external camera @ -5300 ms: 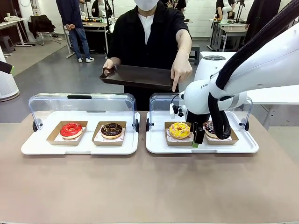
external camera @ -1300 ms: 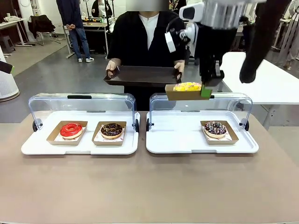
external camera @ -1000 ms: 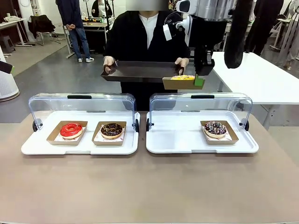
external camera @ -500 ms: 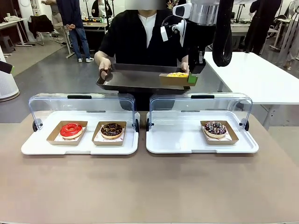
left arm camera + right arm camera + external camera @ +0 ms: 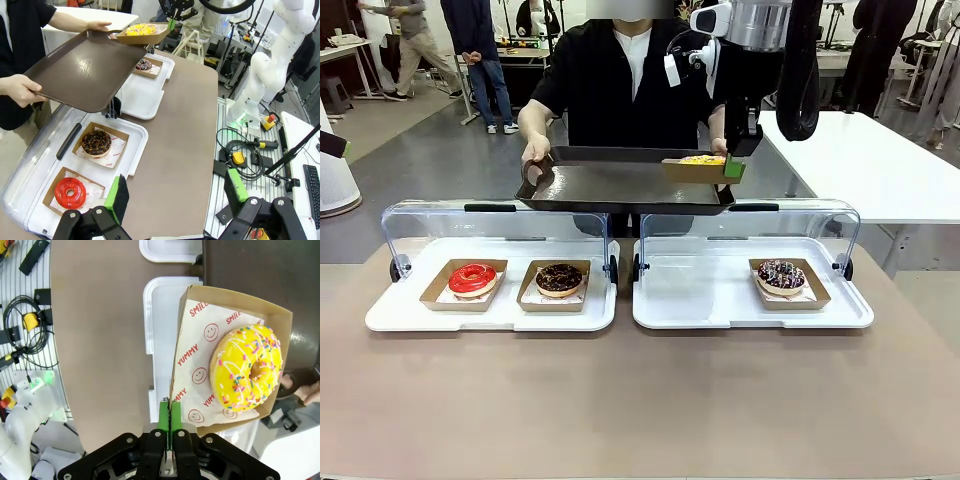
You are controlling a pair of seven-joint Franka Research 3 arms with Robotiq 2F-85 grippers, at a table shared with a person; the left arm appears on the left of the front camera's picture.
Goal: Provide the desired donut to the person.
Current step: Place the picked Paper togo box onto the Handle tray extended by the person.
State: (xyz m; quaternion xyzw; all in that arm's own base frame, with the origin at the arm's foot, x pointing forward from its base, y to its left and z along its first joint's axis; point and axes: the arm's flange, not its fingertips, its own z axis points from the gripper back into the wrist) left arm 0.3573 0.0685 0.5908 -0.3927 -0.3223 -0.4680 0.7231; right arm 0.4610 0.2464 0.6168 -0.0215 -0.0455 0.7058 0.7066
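Left gripper (image 5: 176, 192): released, fingers spread wide, nothing between them. In the left wrist view it hangs above the table beside the left display tray (image 5: 380, 318).

Left display tray: holds a red donut (image 5: 472, 277) and, to its right, a chocolate donut (image 5: 559, 278), each in its own cardboard boat. The clear lid (image 5: 490, 225) stands raised behind them.

Centre: the person (image 5: 620, 80) stands at the far side and holds a brown serving tray (image 5: 610, 185) by both ends, above the display lids.

Right gripper (image 5: 733, 168): clenched on the edge of a cardboard boat (image 5: 695, 171) that carries the yellow donut (image 5: 703, 160). The boat sits at the right end of the serving tray. Contact between boat and tray cannot be determined.

Right display tray (image 5: 700, 300): holds one sprinkled chocolate donut (image 5: 781, 273) at its right side.
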